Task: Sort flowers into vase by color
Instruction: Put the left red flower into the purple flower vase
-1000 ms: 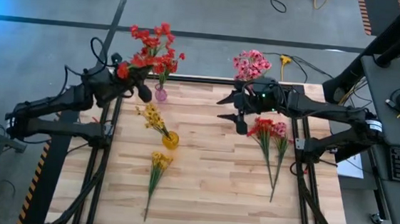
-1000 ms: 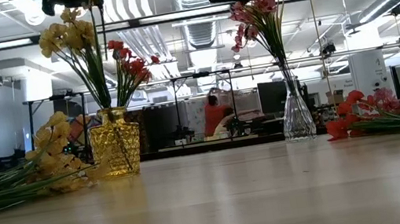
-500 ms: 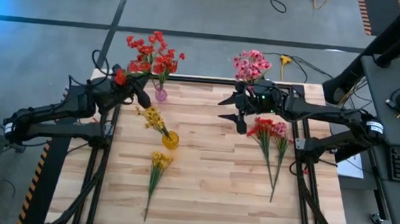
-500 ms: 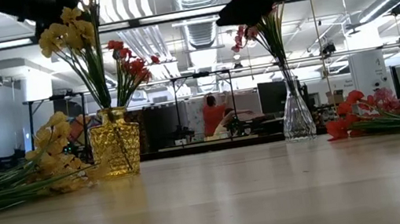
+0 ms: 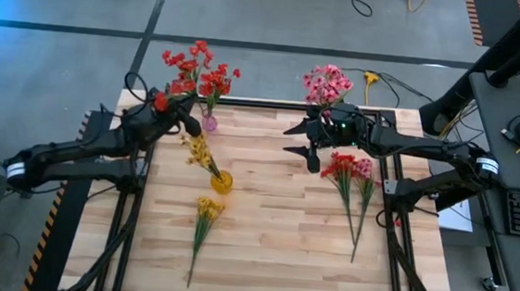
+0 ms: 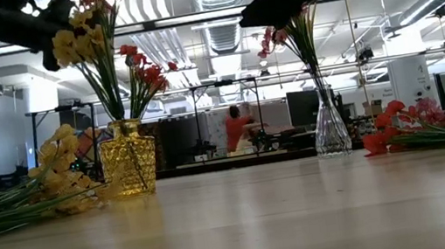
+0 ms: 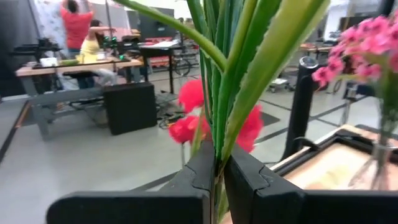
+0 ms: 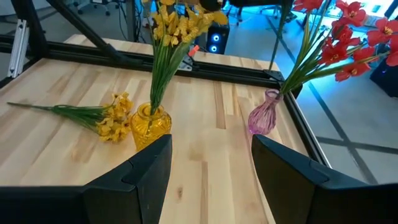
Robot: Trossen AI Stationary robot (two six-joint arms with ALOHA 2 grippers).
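My left gripper (image 5: 189, 122) is shut on a red flower sprig (image 7: 239, 68) beside the small pink vase (image 5: 209, 121), which holds red flowers (image 8: 339, 43). Whether the held stem's lower end is in that vase is hidden. A yellow vase (image 5: 222, 182) holds yellow flowers, and a yellow sprig (image 5: 203, 217) lies flat on the table. A clear vase (image 6: 330, 130) holds pink flowers (image 5: 326, 83). My right gripper (image 5: 308, 155) hangs open above the table, beside red and pink sprigs (image 5: 354, 176) lying flat. My left gripper pinches the sprig's bundle of green stems and leaves (image 7: 219, 148) between its two fingers (image 7: 200, 171). The fingers come in level and lie across the stems. The sprig stands upright in the hold, leaves rising above the fingers; its lower end is hidden by the gripper.
A black frame (image 5: 273, 103) runs round the wooden table. Bare wood (image 5: 270, 249) lies at the middle and near side. Far behind the table, people stand at desks (image 6: 239, 129).
My left gripper has gone down with the red sprig, staying shut on it beside the pink vase; the blossoms have sunk with it. My right gripper sank a little at first and has since kept still, open.
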